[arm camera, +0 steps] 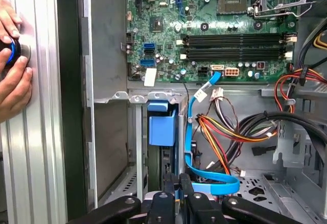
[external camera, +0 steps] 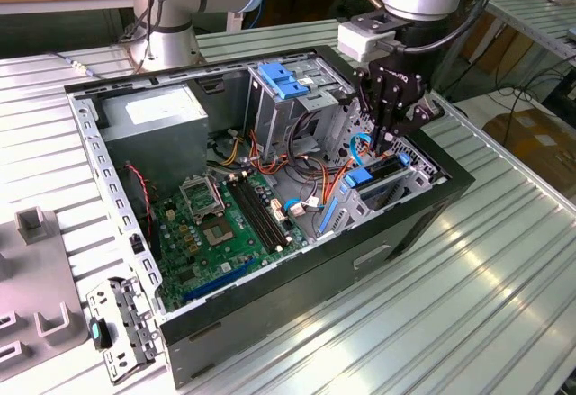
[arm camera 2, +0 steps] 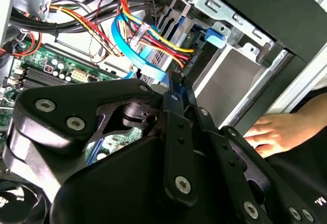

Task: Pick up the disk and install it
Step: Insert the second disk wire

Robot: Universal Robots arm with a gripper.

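Observation:
The disk [external camera: 382, 173] stands on edge in the drive bay at the front corner of the open computer case [external camera: 297, 278], on the exterior view's right. Its blue plastic end [arm camera: 162, 128] shows in the first wrist view, beside a light-blue flat cable [arm camera: 190, 132]. My black gripper [external camera: 386, 141] hangs straight over the bay, fingers closed on something thin, tips at the disk's upper edge. The fingers [arm camera: 169, 196] close in on the bay in the first wrist view. In the second wrist view the gripper [arm camera 2: 176, 83] points at the bundled cables by the bay.
The green motherboard [external camera: 225, 224] lies on the case floor, with the grey power supply [external camera: 157, 116] behind. Red, yellow and orange cables [external camera: 337, 166] crowd the space beside the bay. A person's hand [arm camera: 11, 66] rests on the ribbed table outside the case. A loose bracket [external camera: 121, 323] lies at the exterior view's lower left.

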